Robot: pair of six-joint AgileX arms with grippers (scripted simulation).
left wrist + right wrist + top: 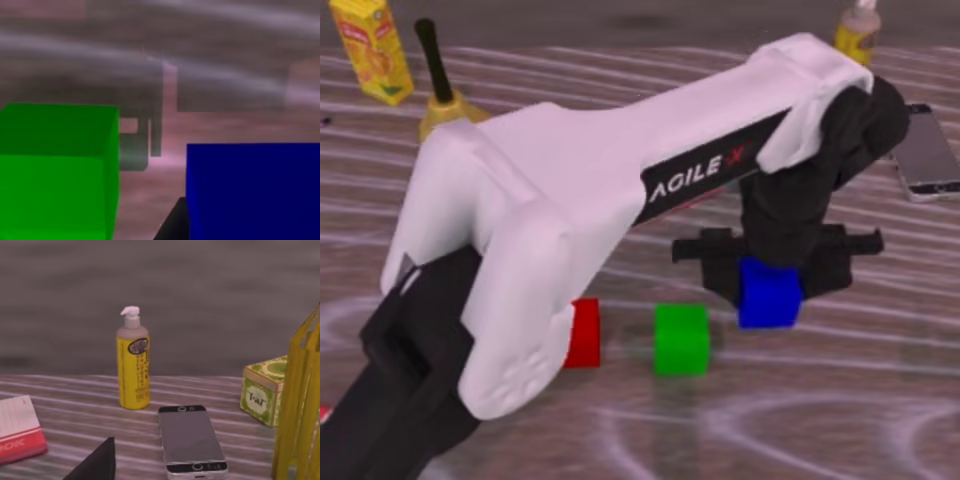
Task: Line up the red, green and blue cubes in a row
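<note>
the left arm reaches across the counter [880,420] from the top view's left, and its hand [775,262] sits over the blue cube [769,293], fingers down on either side, closed on it. the cube sits a little higher in the picture than the other two and just right of the green cube [681,339], so my guess is it is being set down, or about to be, at the right end of the row. whether it already rests on the counter i cannot tell.

the red cube [585,333] lies left of the green one, partly hidden by the arm's white shell; the two sit level with a gap between them. the blue one lies about half that gap from the green, which makes an uneven line: red, green, blue from left to right.

the left wrist view looks low along the counter: the blue cube [252,190] fills the near side with a dark finger edge beside it, and the green cube [57,170] stands next to it, apart, faces roughly square to each other.

all three cubes are plain, glossy, same size, with sharp edges: bright red, bright green, deep blue.

the right arm is out of the top view; its wrist view shows a yellow pump bottle [133,362], a phone [191,440] and a tea box [262,390]. i cannot tell the state of its hand.
</note>
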